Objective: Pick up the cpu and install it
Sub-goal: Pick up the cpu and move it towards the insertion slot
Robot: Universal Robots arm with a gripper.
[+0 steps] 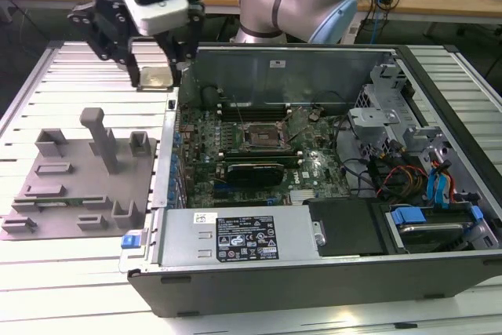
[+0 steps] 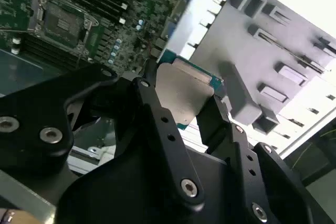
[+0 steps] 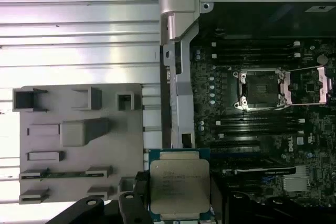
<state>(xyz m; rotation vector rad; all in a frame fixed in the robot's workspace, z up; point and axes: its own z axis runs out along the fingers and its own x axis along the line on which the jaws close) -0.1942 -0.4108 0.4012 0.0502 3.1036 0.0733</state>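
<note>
In the exterior view, you can see the gripper (image 1: 154,74) hanging in the air with the cpu (image 1: 154,78) in it. Take the dark square socket (image 1: 259,136) on the green motherboard (image 1: 205,127) as your mark. The cpu is well apart from the socket. It is off to the exterior view's left of it and farther back, just outside the wall of the open computer case (image 1: 353,272). The grey tray (image 1: 78,182) lies flat on the slatted table (image 1: 70,272), also to the exterior view's left of the socket. This view shows you that the cpu is up off the table, but the jaws are hard to make out here.

In the second wrist view, you look past the black fingers (image 2: 149,103) from close by. Here the grip is plain to see. The jaws pinch the cpu (image 2: 181,95), with one finger on each of two opposite edges. Its pale silver face shows between them. The socket (image 2: 63,24) is on one side of the cpu and the tray (image 2: 231,51) is on the other.

In the first wrist view, you look straight down. The cpu (image 3: 179,184) is flat and square with a green rim. It hangs over the case wall, between the tray (image 3: 121,145) and the socket (image 3: 261,88), and it is not over the socket. The fingers (image 3: 131,208) peek in beside it.
</note>
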